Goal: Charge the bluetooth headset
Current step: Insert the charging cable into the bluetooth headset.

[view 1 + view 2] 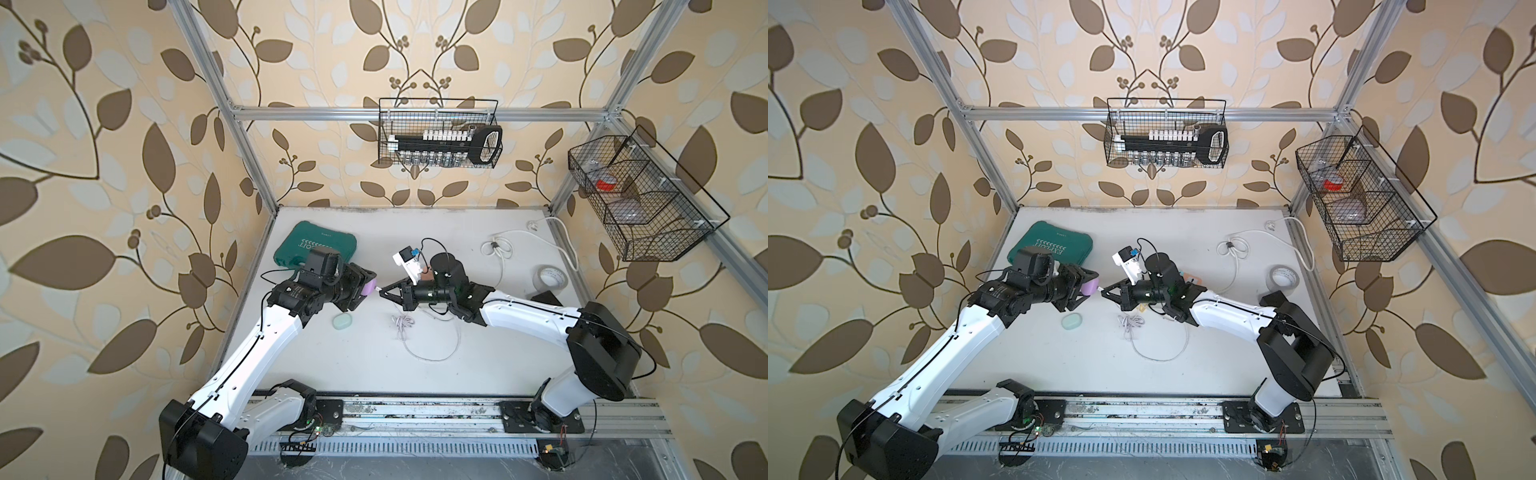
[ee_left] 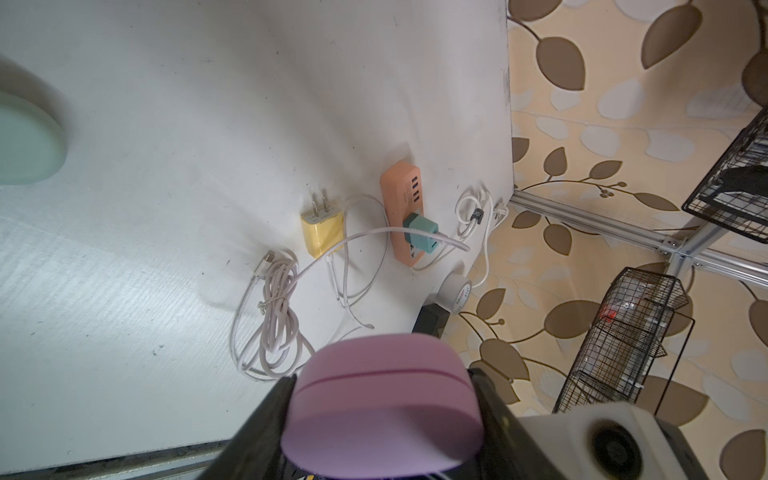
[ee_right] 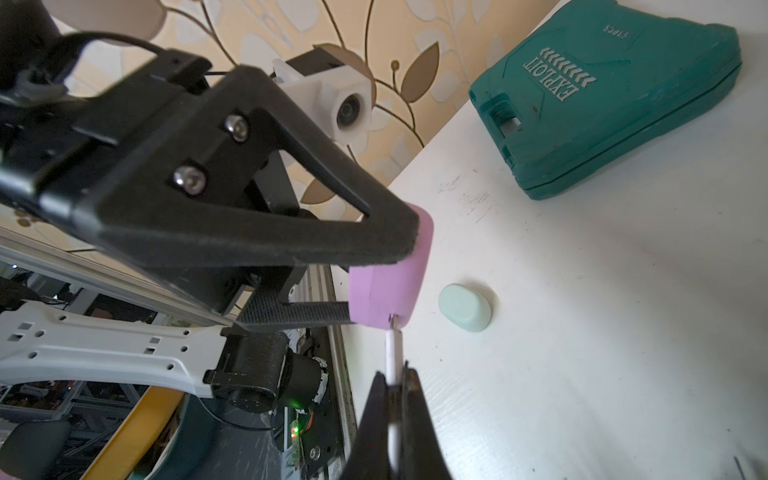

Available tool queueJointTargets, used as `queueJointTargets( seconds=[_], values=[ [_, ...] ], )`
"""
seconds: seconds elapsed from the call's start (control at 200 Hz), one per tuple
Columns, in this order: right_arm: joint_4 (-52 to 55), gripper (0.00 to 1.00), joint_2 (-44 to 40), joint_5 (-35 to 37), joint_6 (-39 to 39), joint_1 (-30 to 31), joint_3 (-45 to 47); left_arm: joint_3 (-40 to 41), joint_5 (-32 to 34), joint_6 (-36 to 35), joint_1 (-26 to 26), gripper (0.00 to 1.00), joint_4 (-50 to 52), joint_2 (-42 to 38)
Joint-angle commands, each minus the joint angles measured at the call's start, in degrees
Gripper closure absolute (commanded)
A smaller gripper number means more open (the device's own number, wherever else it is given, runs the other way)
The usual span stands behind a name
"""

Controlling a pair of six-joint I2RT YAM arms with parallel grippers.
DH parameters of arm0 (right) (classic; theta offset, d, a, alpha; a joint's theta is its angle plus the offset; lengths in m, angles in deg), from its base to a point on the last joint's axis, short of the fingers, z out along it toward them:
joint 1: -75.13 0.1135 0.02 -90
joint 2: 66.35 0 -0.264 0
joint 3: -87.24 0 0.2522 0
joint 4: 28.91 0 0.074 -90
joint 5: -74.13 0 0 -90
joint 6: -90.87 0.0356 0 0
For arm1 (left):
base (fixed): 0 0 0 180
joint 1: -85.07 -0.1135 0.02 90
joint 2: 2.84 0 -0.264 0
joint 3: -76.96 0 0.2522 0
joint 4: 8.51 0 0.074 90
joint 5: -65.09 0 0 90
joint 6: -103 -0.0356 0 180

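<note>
My left gripper (image 1: 368, 286) (image 2: 382, 378) is shut on the bluetooth headset, a closed lilac earbud case (image 1: 369, 287) (image 1: 1090, 287) (image 2: 382, 399) (image 3: 386, 286), and holds it above the table. A black finger presses each side of the case. My right gripper (image 1: 380, 291) (image 3: 394, 374) faces it, shut on a thin white cable plug (image 3: 392, 349). The plug's metal tip touches the case's end at a small port. The cable (image 1: 432, 345) trails in a loop across the table under the right arm.
A mint earbud case (image 1: 343, 321) (image 3: 465, 306) lies below the left gripper. A green tool case (image 1: 316, 247) sits at the back left. An orange power strip (image 2: 405, 216) holds a teal charger (image 2: 419, 232), beside a yellow charger (image 2: 322, 228), a bundled cable (image 1: 402, 321) and a tape roll (image 1: 550, 277).
</note>
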Motion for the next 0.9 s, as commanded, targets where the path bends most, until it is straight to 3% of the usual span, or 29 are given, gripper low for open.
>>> queueJointTargets(
  seconds=[0.0,0.24,0.455,0.895],
  values=[
    [1.83,1.00,1.06,1.23,-3.17,0.68,-3.09,-1.09,-4.59,-1.31,0.27,0.70,-1.77,0.39],
    [3.97,1.00,2.11,3.26,-4.91,0.80,-5.16,-1.62,-6.19,-2.63,0.27,0.76,-1.50,1.07],
    [4.96,1.00,3.89,0.49,-4.85,0.70,-8.82,-2.05,-7.36,-4.12,0.27,0.81,-1.12,1.86],
    [-8.71,0.99,3.38,-8.50,-3.40,-3.02,-2.91,-2.28,-11.79,-3.82,0.27,0.88,-3.55,1.87]
  ],
)
